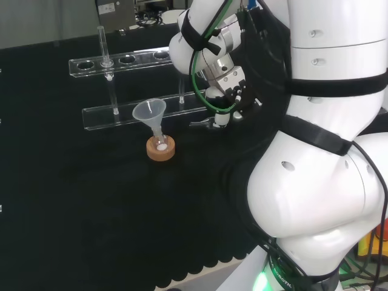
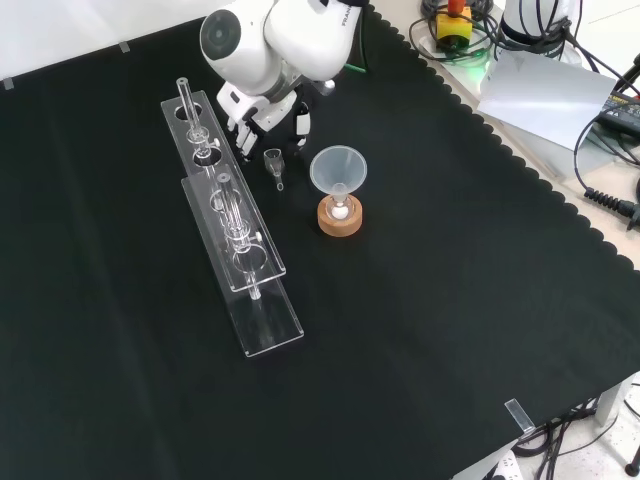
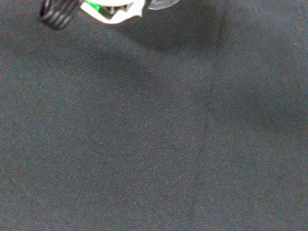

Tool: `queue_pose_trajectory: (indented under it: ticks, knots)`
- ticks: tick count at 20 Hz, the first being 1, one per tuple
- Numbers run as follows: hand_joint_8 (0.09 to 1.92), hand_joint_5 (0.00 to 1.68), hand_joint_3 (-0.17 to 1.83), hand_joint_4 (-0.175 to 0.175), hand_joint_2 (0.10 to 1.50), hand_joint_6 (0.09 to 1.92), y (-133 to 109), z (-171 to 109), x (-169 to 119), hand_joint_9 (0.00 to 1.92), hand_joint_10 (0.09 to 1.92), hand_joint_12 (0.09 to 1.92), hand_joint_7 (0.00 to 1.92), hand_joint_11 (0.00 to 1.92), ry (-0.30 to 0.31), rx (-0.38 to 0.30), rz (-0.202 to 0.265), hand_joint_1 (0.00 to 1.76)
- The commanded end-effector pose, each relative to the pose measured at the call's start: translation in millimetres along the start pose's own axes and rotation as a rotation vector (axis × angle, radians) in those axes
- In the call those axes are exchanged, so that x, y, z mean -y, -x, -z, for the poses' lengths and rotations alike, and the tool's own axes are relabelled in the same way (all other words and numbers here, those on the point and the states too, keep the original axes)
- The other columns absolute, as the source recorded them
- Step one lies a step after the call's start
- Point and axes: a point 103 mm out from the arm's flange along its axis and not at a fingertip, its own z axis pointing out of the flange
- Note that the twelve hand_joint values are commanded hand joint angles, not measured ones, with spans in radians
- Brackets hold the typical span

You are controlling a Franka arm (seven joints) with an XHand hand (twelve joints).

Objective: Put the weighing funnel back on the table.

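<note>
The weighing funnel (image 2: 274, 164) is a small clear scoop with a short stem, level and low over the black cloth between the tube rack and the big funnel. In the head view its thin stem (image 1: 200, 123) points left from the fingertips. My hand (image 2: 262, 117) hangs right above it, with fingers curled down round the cup end. I cannot tell whether the piece touches the cloth. The hand (image 1: 225, 91) is just right of the rack's front bar. In the wrist view a clear edge of the weighing funnel (image 3: 161, 4) lies beside a finger (image 3: 57, 12).
The funnel (image 2: 338, 170) stands in a small flask on a cork ring (image 2: 340, 222), close to the hand's right in the front view. A clear tube rack (image 2: 235, 240) with upright tubes runs along the hand's left. Bare cloth lies in front.
</note>
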Motion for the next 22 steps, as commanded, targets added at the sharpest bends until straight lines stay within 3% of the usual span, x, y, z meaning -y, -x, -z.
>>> queue_pose_trajectory:
  ticks: [1, 5, 6, 8, 11, 22]
  knots:
    - [0.76, 0.43, 0.64, -0.046, 0.69, 0.59, 7, 11, 12, 0.88, 0.6, 1.19, 0.51, 0.57, 0.037, 0.002, -0.01, 0.91]
    - [0.76, 0.44, 0.64, -0.045, 0.69, 0.55, 10, 25, 26, 0.87, 0.61, 1.2, 0.51, 0.55, 0.066, -0.011, -0.022, 0.91]
    - [0.76, 0.44, 0.64, -0.045, 0.68, 0.55, 11, 28, 30, 0.86, 0.61, 1.21, 0.5, 0.55, 0.067, -0.017, -0.046, 0.9]
    - [0.76, 0.44, 0.65, -0.044, 0.68, 0.54, 11, 35, 39, 0.86, 0.61, 1.21, 0.5, 0.54, 0.103, -0.032, -0.028, 0.9]
    - [0.76, 0.44, 0.65, -0.044, 0.69, 0.52, 14, 45, 49, 0.85, 0.62, 1.21, 0.5, 0.54, 0.108, -0.047, -0.035, 0.89]
    - [0.76, 0.45, 0.65, -0.044, 0.69, 0.5, 16, 76, 89, 0.85, 0.62, 1.22, 0.51, 0.54, 0.154, -0.027, -0.077, 0.88]
